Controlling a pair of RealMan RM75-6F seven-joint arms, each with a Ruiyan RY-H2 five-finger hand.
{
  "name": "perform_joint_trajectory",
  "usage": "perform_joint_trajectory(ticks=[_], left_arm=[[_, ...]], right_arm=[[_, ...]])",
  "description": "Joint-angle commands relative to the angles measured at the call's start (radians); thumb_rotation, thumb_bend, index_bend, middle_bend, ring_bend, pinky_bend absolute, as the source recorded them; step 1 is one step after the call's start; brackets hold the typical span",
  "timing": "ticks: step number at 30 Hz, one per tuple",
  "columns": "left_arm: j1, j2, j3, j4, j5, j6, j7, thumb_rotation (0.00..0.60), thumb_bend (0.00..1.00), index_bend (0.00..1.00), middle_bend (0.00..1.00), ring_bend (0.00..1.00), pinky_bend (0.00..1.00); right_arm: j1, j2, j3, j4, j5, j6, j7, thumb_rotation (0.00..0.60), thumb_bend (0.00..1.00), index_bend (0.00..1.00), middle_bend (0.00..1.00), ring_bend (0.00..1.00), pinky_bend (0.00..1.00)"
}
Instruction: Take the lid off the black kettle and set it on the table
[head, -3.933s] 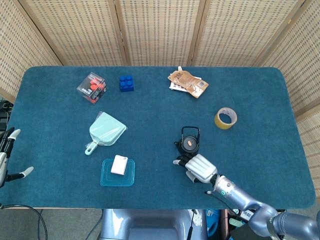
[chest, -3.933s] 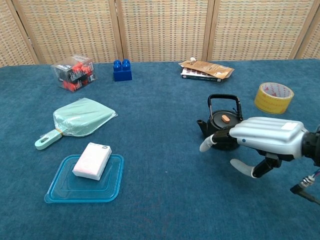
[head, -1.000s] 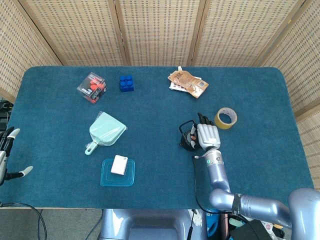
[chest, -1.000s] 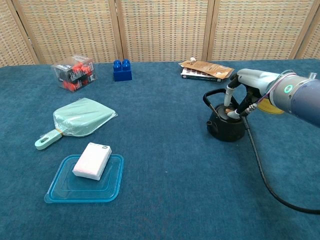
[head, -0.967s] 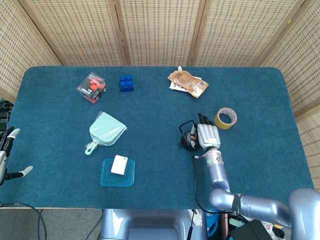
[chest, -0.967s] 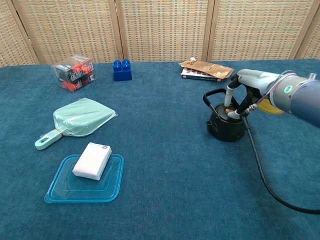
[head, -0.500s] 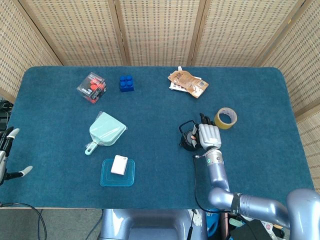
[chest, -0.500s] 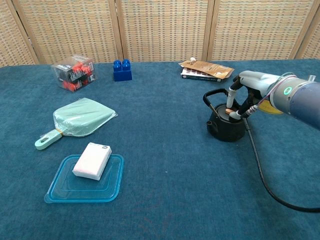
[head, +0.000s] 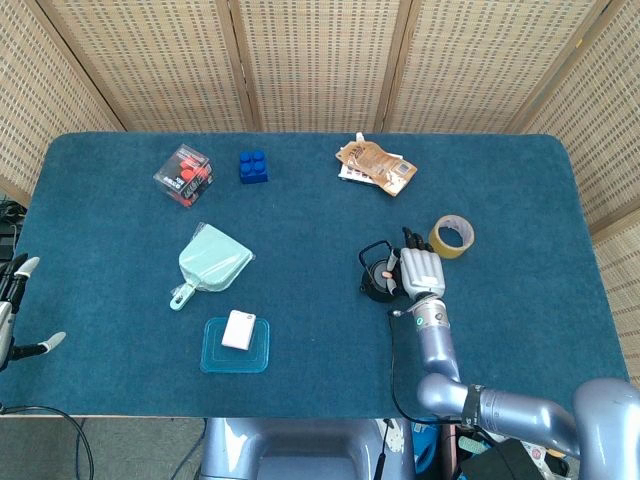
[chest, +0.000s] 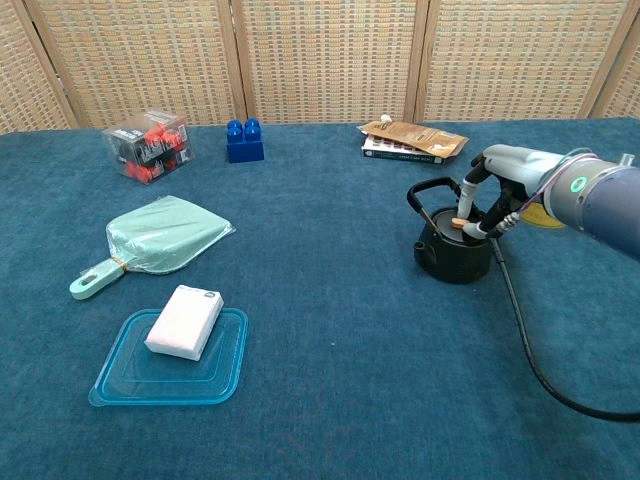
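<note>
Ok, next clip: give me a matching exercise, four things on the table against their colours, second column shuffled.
Things:
1. kettle
2. tape roll
3. brick
4. dustpan

Colours:
A. mint green
B. black
C. yellow
D. dark blue

Pairs: 1-B, 2-C, 3-D, 4-A

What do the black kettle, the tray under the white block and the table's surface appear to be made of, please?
Black kettle: matte black, probably cast iron or coated metal; dull, no glare, thin wire-like handle.
Tray: translucent blue plastic; the cloth shows through and its rim catches light.
Table: covered in teal fabric, likely felt or short carpet; a fuzzy, mottled texture without shine.
</note>
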Motion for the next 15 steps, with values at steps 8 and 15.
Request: perform_joint_trajectory(ticks=[8,15], left_arm=[[0.000,-0.001,0.001,-0.001,0.001,0.001,0.003,0.600,0.09,0.00,0.00,0.00,0.00],[0.000,-0.001,0.001,0.000,0.002,0.001,0.002,0.600,0.09,0.00,0.00,0.00,0.00]], right_arm=[[0.000,-0.007,-0.004,0.014,0.001,-0.004,-0.010,0.600,0.57,0.63,0.00,0.00,0.19],[-0.005,-0.005,-0.001,0.011,-0.015,0.002,-0.004,0.600,0.58,0.65,0.01,0.00,0.18]])
